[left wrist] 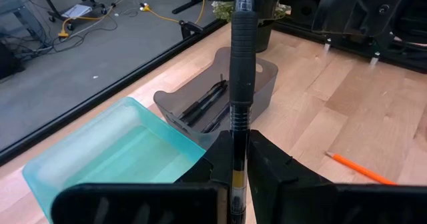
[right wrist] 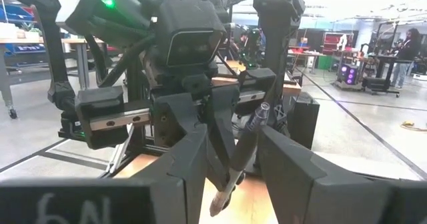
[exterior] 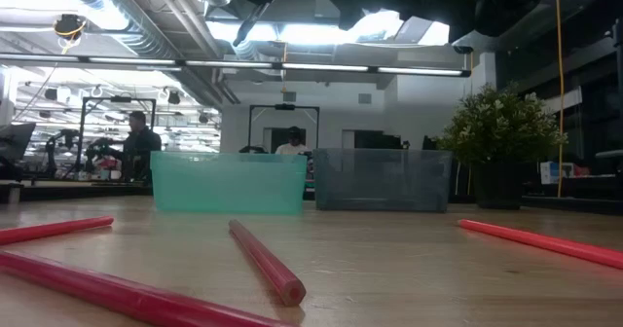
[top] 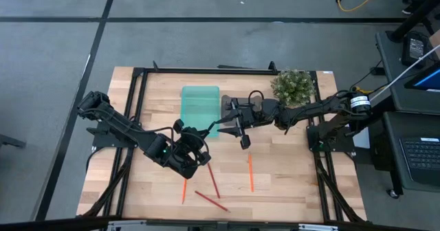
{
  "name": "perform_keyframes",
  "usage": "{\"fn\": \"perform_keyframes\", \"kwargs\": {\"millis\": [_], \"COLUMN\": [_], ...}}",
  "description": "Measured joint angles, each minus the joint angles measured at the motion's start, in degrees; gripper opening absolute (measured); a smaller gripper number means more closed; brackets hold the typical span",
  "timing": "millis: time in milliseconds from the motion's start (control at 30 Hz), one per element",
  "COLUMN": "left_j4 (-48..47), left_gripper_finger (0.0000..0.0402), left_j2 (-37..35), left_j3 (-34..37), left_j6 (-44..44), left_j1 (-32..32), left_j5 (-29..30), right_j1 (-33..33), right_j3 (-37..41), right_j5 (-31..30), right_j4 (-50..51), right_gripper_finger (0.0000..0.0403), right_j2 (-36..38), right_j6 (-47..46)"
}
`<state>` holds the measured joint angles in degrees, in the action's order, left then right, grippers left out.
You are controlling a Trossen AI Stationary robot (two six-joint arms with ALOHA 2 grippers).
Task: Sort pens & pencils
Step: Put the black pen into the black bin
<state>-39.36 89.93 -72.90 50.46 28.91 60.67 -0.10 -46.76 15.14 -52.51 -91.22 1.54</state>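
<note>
Black and thin, a plastic pen (left wrist: 242, 64) stood pinched between the fingers of the left gripper (left wrist: 238, 159), which were pressed tight on its lower end. That gripper (top: 194, 150) hung above the pale wooden table (top: 289, 169), near the front of the see-through green plastic bin (top: 199, 107). The right gripper (top: 237, 124) was close by, just over the smoky grey plastic bin (left wrist: 220, 94), and its two dark fingers (right wrist: 183, 161) were spread apart with the pen between them, not squeezing it. Two more black pens (left wrist: 203, 104) lay inside the grey bin. The green bin (left wrist: 117, 151) sat right beside the grey one, touching it. Four thin orange and red pencils lay on the table in front of the bins: an orange one (top: 250, 173) by itself on the right side, and an orange one (top: 184, 189) and two red ones (top: 213, 183) near each other under the left arm. One small green potted plant (top: 293, 86) stood at the back of the table by the right arm.
</note>
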Motion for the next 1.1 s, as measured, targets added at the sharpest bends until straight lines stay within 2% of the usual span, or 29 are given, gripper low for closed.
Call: {"fn": "perform_keyframes", "kwargs": {"millis": [567, 733, 1100], "left_j4": [0.6, 0.7, 1.4], "left_gripper_finger": [0.0021, 0.0021, 0.0021], "left_j2": [0.0, 0.0, 0.1], "left_j3": [0.0, 0.0, 1.1], "left_j6": [-0.1, -0.1, 0.0], "left_j1": [0.0, 0.0, 0.0], "left_j5": [0.0, 0.0, -0.2], "right_j1": [-0.4, -1.0, -1.3], "right_j3": [-0.3, -0.4, -6.3], "right_j5": [-0.4, -0.5, 1.6], "right_j4": [0.1, -0.8, 1.1], "right_gripper_finger": [0.0135, 0.0135, 0.0135], "right_j2": [0.0, -2.1, -6.1], "right_j6": [0.0, -1.3, -1.5]}}
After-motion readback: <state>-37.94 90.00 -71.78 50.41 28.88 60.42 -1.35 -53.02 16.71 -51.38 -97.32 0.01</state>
